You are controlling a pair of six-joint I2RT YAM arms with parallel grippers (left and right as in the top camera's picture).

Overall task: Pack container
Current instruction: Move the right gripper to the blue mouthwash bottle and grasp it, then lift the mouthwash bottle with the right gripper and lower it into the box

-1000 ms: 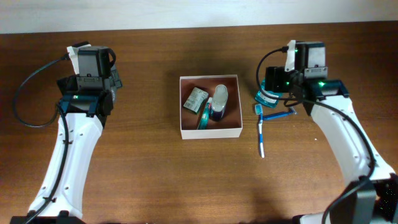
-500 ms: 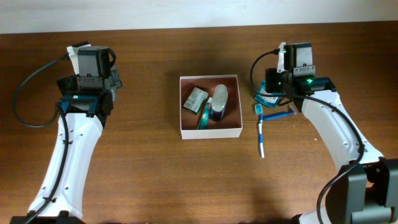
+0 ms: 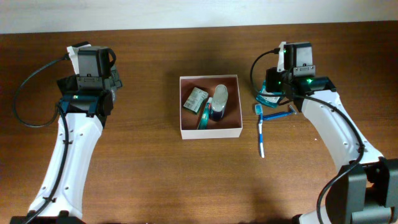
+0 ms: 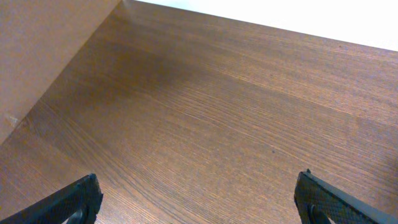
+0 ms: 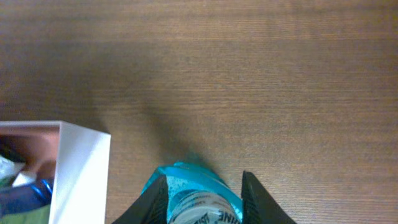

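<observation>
One container (image 3: 211, 132), one teal bottle (image 5: 193, 198), one toothbrush (image 3: 261, 134)

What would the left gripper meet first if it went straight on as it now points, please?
Probably just the bare table; nothing else lies ahead of the open left gripper in its wrist view.

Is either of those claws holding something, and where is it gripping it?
The right claw clamps the teal bottle, one finger on each side of its body. The left claw is wide open and holds nothing.
</observation>
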